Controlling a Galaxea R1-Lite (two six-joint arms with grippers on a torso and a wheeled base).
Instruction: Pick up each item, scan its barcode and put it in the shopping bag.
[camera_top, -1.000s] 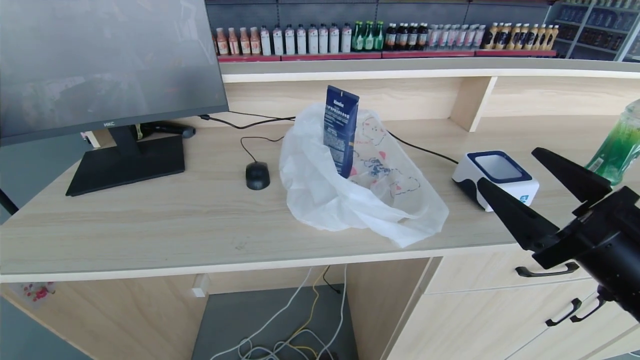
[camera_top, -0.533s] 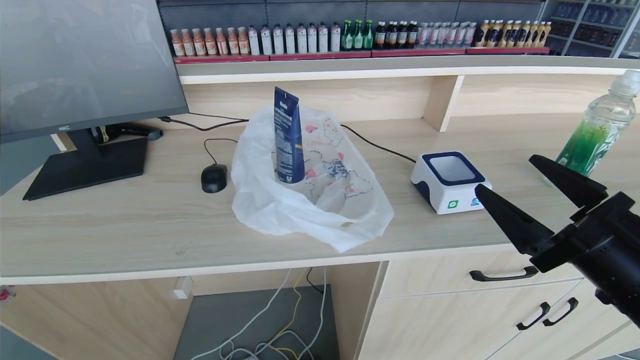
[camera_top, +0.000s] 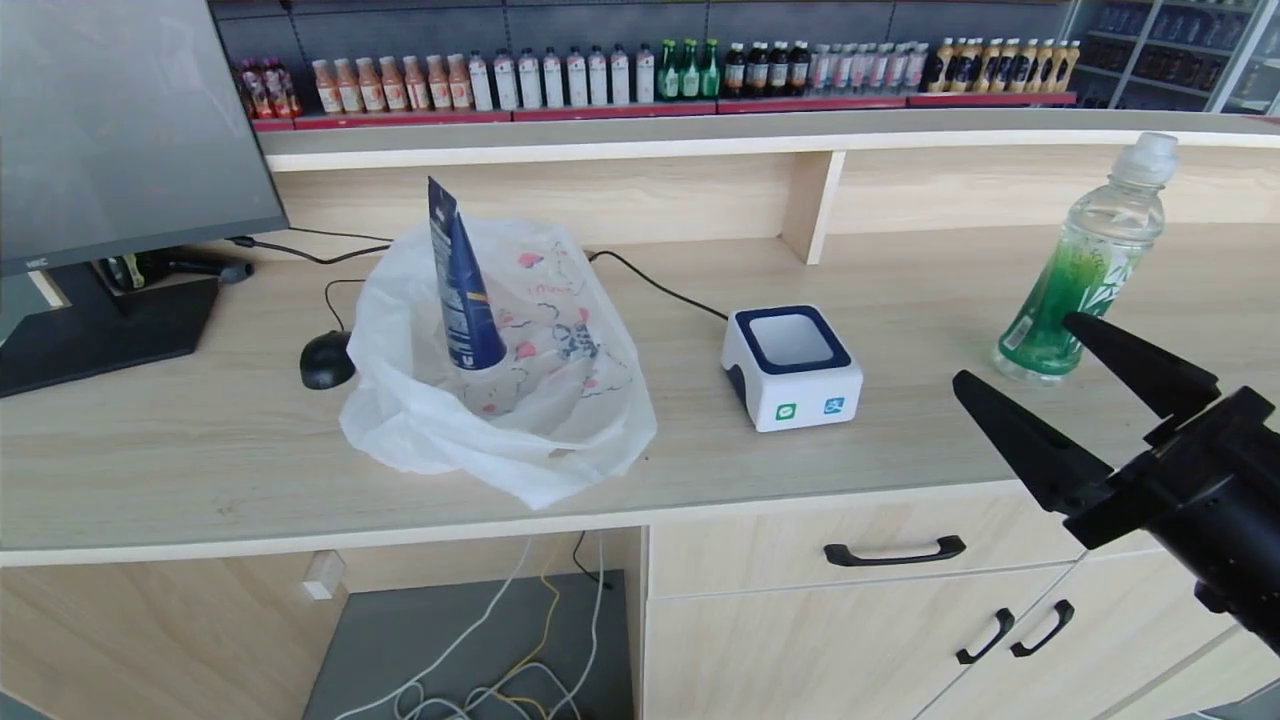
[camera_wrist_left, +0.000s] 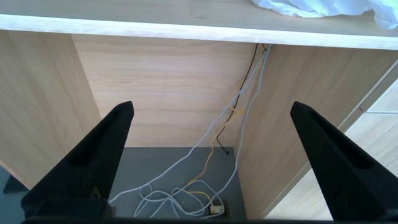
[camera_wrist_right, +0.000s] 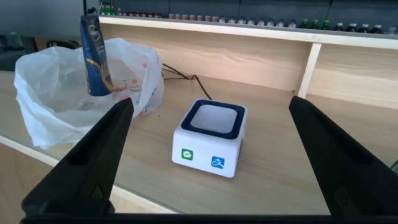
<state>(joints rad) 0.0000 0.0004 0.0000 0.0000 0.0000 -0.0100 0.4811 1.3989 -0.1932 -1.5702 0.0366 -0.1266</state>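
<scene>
— Where do the goods stand just now?
— The blue tube (camera_top: 462, 295) is upright inside the white shopping bag (camera_top: 520, 430), flat crimped end up, about mid-table (camera_top: 200, 450). The green drink bottle (camera_top: 1075, 275) stands upright towards the right end, well apart from the bag.
— And the scanner?
— The barcode scanner (camera_top: 790, 368) sits between bag and bottle, window facing up.
— The arms?
— The right pincer (camera_top: 1015, 350) hangs before the table's front edge near the bottle, spread wide, nothing in it. The left pincer (camera_wrist_left: 211, 106) is in front of the table, above the height of its top, likewise spread and empty, facing the cables (camera_wrist_left: 174, 199) underneath.
</scene>
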